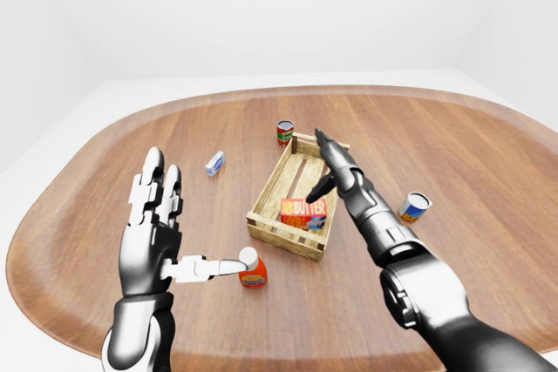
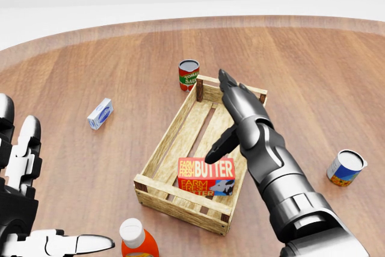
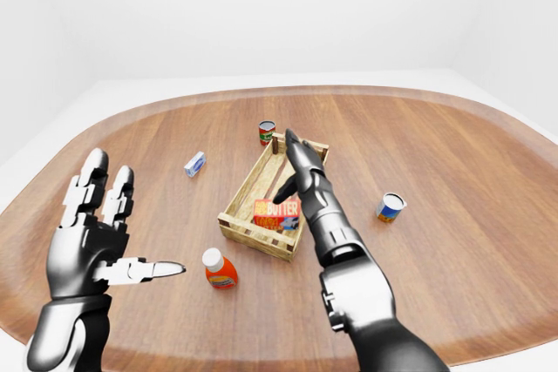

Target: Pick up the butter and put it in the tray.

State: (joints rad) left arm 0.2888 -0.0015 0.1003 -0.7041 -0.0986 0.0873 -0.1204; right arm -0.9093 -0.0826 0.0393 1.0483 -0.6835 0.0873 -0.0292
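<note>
The red butter box (image 2: 206,176) lies inside the wooden tray (image 2: 163,141), at its lower end in the head view. My right hand (image 2: 231,115) is open, fingers stretched out over the tray just above and right of the butter, not touching it. My left hand (image 1: 161,215) is open and empty at the lower left, thumb pointing toward an orange bottle (image 1: 252,270).
A red tomato can (image 2: 189,74) stands just past the tray's upper end. A small blue-white box (image 2: 100,114) lies to the left. A blue-labelled can (image 2: 345,168) stands at the right. The orange bottle with white cap sits below the tray. The wooden table (image 1: 453,145) is round-edged.
</note>
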